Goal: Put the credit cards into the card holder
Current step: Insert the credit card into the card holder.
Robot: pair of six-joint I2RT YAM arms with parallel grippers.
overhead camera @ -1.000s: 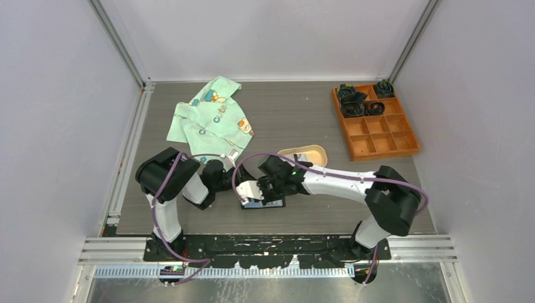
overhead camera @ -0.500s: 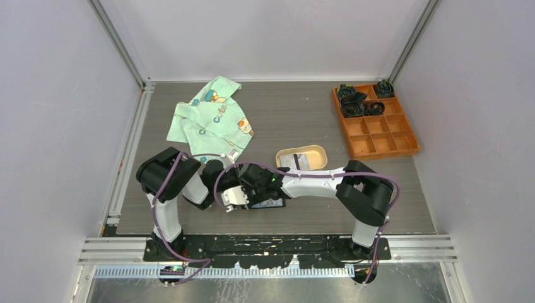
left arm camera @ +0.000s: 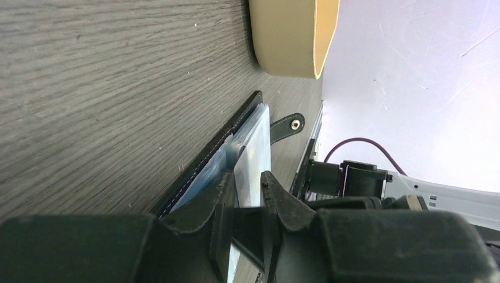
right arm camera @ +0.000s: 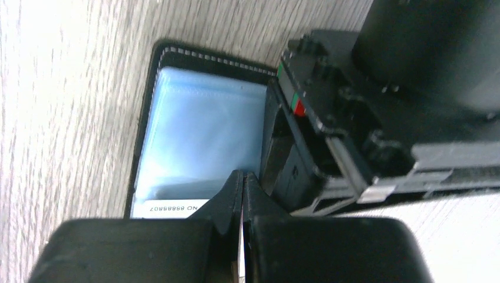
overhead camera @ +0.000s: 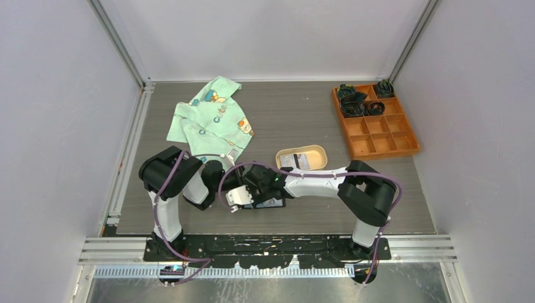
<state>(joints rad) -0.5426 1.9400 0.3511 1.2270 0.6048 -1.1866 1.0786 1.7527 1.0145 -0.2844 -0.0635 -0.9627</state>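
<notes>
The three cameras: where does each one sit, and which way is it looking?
Top external: fixed above and behind the arms, looking down on the table; the left arm and right arm show, bases at the bottom.
Left wrist: on the left arm, looking low along the tabletop at the card holder and beige tray; its dark jaws fill the bottom.
Right wrist: on the right arm, looking down into the open card holder; its shut jaws show below.
Shared: both wrist views show the card holder.
</notes>
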